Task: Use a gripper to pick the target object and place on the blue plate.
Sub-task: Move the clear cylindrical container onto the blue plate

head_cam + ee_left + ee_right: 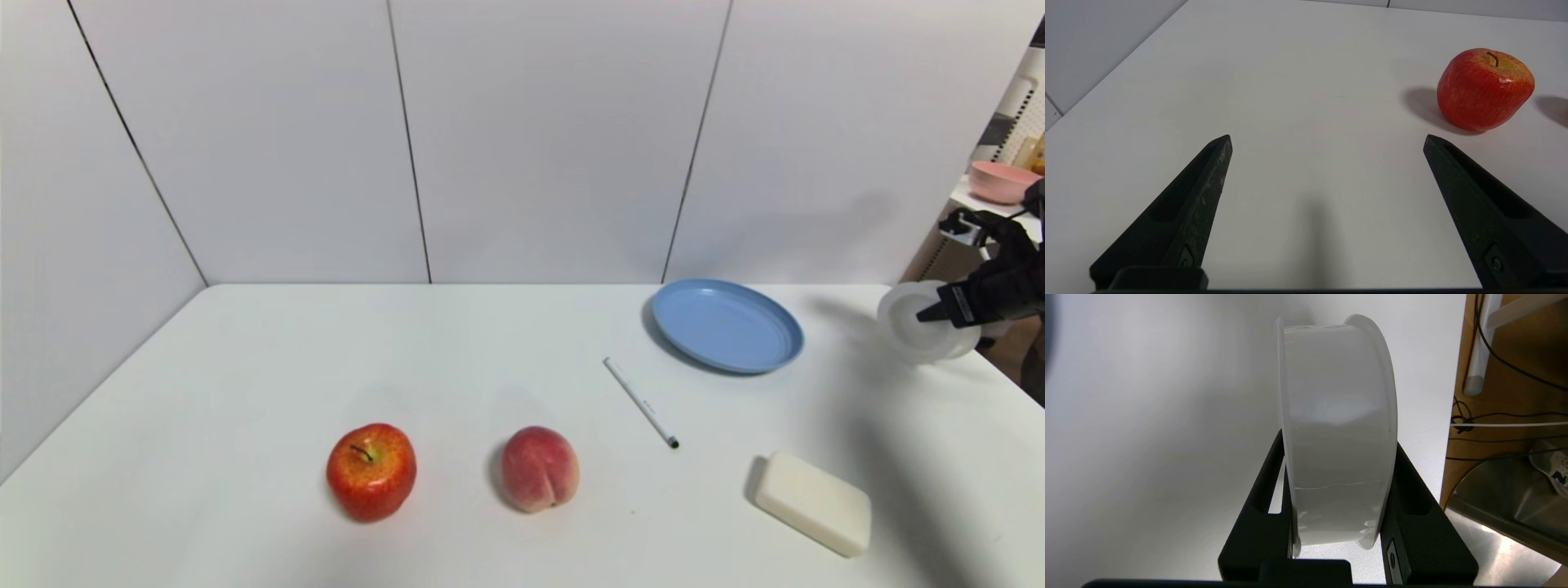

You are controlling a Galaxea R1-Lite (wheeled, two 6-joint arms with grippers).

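Observation:
The target object (908, 327), a round translucent white spool, is at the table's far right edge, turned on its side. My right gripper (931, 315) is shut on it. In the right wrist view the spool (1337, 396) fills the gap of the right gripper (1339, 442), with one black finger pressed on each flat face. The blue plate (727, 325) lies empty on the table to the left of the spool, near the back wall. My left gripper (1327, 138) hangs open over bare table near the front left, with nothing between its fingers.
A red apple (371, 471) and a peach (539, 468) sit near the front middle. A white pen (641, 402) lies in front of the plate. A cream block (812, 502) rests front right. A pink bowl (1002, 180) stands on a shelf beyond the table's right edge.

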